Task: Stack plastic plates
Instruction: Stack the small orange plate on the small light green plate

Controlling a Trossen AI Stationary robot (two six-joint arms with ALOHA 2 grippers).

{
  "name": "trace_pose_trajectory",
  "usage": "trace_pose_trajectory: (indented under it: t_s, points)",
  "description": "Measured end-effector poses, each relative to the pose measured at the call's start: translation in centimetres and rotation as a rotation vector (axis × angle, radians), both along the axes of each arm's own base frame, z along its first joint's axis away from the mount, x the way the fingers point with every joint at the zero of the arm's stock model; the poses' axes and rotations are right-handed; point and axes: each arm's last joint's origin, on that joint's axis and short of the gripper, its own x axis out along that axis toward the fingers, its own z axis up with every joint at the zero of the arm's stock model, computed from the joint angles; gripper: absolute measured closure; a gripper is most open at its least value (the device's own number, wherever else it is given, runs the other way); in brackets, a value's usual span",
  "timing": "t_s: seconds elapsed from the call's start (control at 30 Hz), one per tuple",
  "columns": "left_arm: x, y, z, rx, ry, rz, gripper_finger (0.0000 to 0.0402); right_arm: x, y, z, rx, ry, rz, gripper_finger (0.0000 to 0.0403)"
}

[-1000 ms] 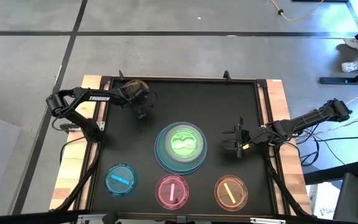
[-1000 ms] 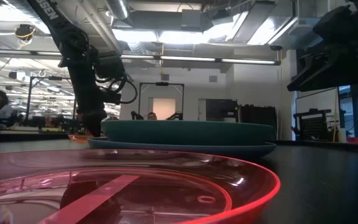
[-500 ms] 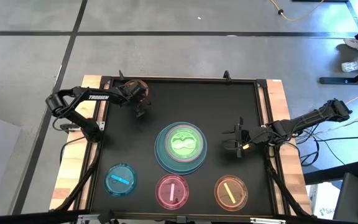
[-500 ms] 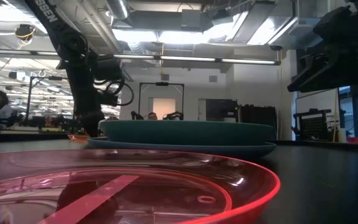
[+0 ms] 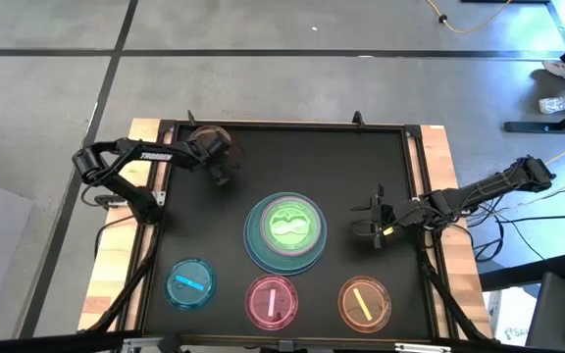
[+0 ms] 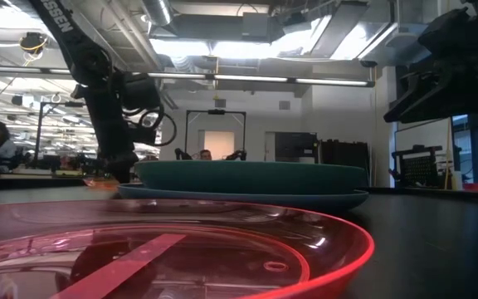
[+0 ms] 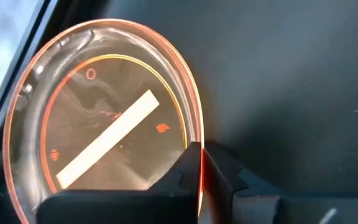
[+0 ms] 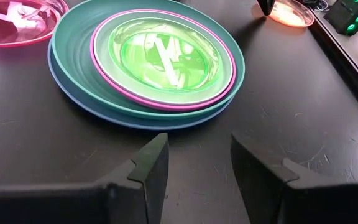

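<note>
A translucent orange dish with a white centre stripe lies at the table's far left, with my left gripper shut on it. In the middle of the table a stack stands: a blue-grey plate under a teal one, then a pink one, with a green dish on top. Near the front edge lie a blue dish, a pink dish and another orange dish. My right gripper is open to the right of the stack, touching nothing. My left gripper pinches the orange dish's rim between its two fingers, one finger over the dish's inside and one outside it. The fingers come slanting down from above. The dish looks level; whether its bottom is on the table, I cannot tell.
The black mat has a raised frame around it, and wooden table edges show at both sides. Bare mat lies between the stack and the far edge. In the low view the pink dish fills the foreground.
My left gripper has shifted a little toward the table's far left corner, over the orange dish. My right arm and the other plates have kept still.
</note>
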Motion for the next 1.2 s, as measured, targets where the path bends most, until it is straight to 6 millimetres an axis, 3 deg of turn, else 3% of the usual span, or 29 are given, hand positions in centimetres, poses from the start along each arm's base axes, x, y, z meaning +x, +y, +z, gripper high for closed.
trace_pose_trajectory:
  t_s: [0.2, 0.4, 0.7, 0.87, 1.2]
  points:
    - [2.2, -1.2, 1.3, 0.025, -0.016, -0.091, 0.0399, 0.0, 0.0, 0.0, -0.001, 0.0, 0.0, 0.0238]
    - [5.9, -3.1, 4.2, 0.067, -0.087, -0.221, 0.0399, 0.0, 0.0, 0.0, 0.0, -0.001, 0.0, 0.0238]
    - [11.1, -8.8, 9.5, 0.106, -0.265, -0.472, 0.0397, 0.0, 0.0, 0.0, 0.004, 0.0, -0.002, 0.0238]
    - [12.3, -12.2, 10.8, 0.086, -0.341, -0.562, 0.0396, 0.0, 0.0, 0.0, 0.004, -0.001, -0.002, 0.0238]
    - [13.6, -18.3, 11.6, -0.128, -0.584, -0.762, 0.0396, 0.0, 0.0, 0.0, 0.008, -0.005, -0.003, 0.0238]
